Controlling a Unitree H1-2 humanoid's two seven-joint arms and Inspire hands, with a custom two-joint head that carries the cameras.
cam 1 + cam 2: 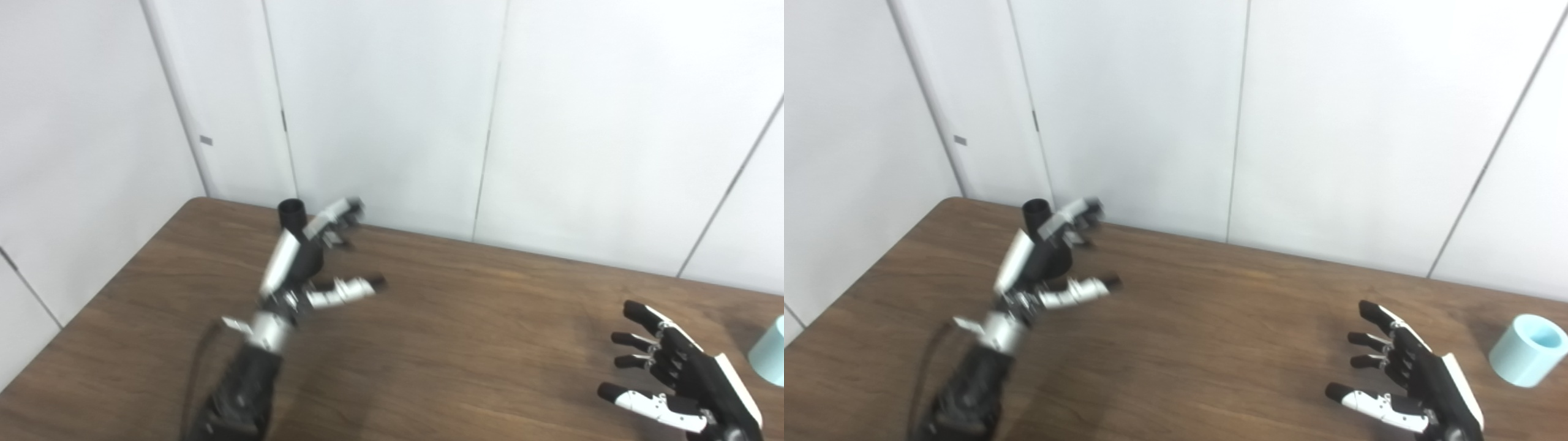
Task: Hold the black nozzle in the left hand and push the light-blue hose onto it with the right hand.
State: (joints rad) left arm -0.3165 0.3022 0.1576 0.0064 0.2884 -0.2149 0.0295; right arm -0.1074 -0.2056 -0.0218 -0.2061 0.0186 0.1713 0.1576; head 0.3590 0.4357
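Plainly, the main risk lies at the left hand: its fingers are spread in front of the black, tube-shaped plastic nozzle rather than wrapped on it, and the picture is blurred there, so whether any finger touches it I cannot tell. If the hand closes off-centre, the nozzle, which stands near the far left edge of the brown wooden table, could tip or get knocked towards the white wall panels. A second risk is reach: the short light-blue hose piece stands on its end at the far right, near but apart from the right hand, which hovers over the tabletop, fingers apart and empty, pointing left, away from the hose. The left forearm slants up from the bottom edge.
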